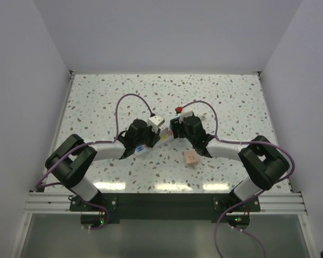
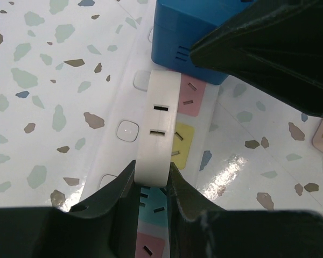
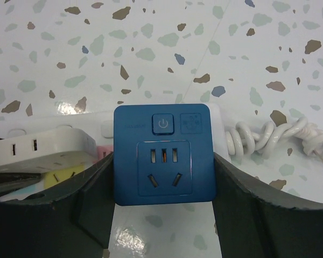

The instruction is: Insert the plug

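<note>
Left wrist view puts the left gripper (image 2: 151, 170) at the bottom of its frame, its two fingers (image 2: 121, 196) pinched onto the thin edge of a white adapter (image 2: 160, 129), which is held edge-up so its two side slots face the camera. Directly beneath it runs the power strip (image 2: 116, 153), with pink, yellow and pale-blue socket faces showing on either side of the adapter. That hold looks meant to steady the adapter, and perhaps the strip under it, but whether the adapter is seated in a socket I cannot tell. Further along the strip, the right gripper (image 3: 162, 164) is clamped on the blue plug (image 3: 162, 131), a finger against each side and the socket face with its power button turned to the wrist camera. Gripping it by the flanks probably keeps the pins aimed down at the strip. The plug sits at the strip's far end, touching or just above it; seating cannot be judged from here. Beyond it the strip's white cable (image 3: 269, 134) lies coiled on the speckled table (image 2: 37, 107), and a small pink block (image 1: 190, 157) rests nearby, apart from both grippers.
</note>
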Action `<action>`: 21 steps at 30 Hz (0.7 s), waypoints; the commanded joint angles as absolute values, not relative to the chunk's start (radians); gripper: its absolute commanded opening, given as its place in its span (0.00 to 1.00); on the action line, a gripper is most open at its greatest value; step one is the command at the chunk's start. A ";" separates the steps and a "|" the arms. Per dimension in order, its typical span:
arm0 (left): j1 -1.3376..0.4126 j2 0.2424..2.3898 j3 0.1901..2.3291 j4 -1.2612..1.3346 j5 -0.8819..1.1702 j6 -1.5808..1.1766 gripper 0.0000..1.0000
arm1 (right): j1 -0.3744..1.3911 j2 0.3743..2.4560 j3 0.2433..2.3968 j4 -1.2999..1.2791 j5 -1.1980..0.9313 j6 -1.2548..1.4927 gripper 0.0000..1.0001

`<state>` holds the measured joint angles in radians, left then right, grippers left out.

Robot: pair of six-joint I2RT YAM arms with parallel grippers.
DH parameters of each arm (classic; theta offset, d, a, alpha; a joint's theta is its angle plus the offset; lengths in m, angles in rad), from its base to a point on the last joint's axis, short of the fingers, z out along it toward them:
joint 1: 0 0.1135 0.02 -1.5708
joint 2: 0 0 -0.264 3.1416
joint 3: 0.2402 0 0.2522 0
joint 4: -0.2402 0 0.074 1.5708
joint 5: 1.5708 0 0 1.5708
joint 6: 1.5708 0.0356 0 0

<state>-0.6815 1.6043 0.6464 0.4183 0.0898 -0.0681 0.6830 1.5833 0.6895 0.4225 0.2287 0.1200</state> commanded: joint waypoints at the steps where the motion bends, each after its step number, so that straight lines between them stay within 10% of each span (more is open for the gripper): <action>1: -0.672 1.598 0.629 0.357 0.077 -0.103 0.00 | 0.745 1.695 0.630 0.250 0.189 0.210 0.00; 21: -0.664 1.588 0.615 0.376 0.094 -0.106 0.00 | 0.818 1.880 0.658 0.259 0.247 0.271 0.00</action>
<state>-0.6540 1.5936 0.6392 0.4099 0.0513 -0.0666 0.7692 1.6974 0.7113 0.5465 0.3901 0.1284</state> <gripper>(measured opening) 0.274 0.650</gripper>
